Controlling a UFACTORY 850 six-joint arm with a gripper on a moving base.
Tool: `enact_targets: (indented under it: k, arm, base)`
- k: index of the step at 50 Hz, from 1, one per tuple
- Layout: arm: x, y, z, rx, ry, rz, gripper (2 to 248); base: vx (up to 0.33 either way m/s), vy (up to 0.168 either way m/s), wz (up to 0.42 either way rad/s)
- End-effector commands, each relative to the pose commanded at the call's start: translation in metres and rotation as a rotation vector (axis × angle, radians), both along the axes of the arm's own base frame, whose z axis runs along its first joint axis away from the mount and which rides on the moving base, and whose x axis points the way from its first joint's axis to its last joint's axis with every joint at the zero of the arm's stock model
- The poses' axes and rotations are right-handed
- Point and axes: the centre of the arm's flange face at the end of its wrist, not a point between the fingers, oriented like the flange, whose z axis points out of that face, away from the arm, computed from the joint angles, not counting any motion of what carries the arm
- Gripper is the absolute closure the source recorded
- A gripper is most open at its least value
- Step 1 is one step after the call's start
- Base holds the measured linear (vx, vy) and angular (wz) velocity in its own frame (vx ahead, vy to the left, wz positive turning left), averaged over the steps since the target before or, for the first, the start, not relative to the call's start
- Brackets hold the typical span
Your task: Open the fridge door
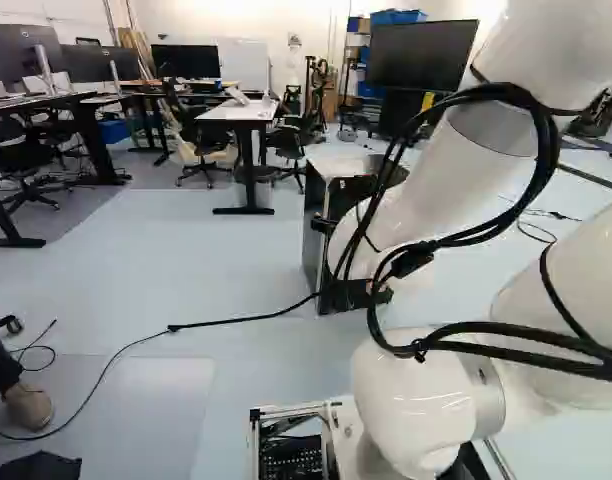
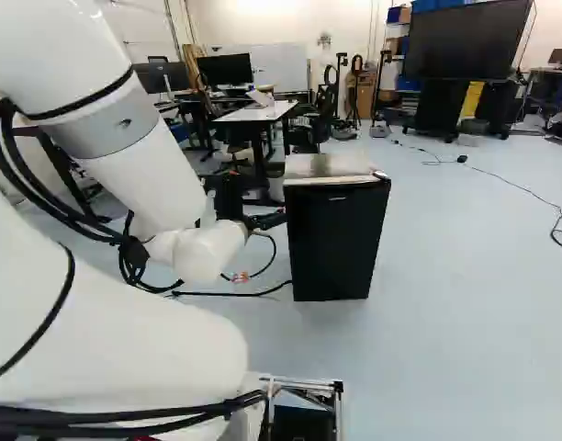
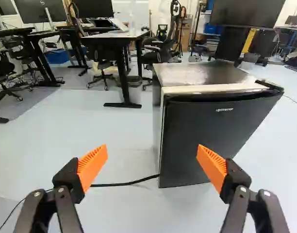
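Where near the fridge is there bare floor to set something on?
Right of the fridge, bare floor reaches a thin cable. Left of it, another patch lies between the desk's foot and the black cord. Crowded: behind, with desk and chair, and at the fridge's near left, where the open tool hovers.

Left base view: white tubular robot arm (image 1: 436,185) obscures front of black box-shaped fridge (image 2: 336,243); top edge truncates arm.

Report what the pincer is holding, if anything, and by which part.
Nothing is held: the pincer stands open with nothing gripped between its pads, and the fridge is ahead of it.
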Motion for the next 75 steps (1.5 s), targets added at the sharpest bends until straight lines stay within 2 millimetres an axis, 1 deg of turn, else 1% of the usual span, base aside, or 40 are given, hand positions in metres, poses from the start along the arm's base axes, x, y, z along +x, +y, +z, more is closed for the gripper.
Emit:
enact_targets:
  k: [75]
  arm:
    - [0.0, 0.0, 0.0, 0.0, 0.0, 0.0, 3]
  base:
    - [0.009, -0.003, -0.003]
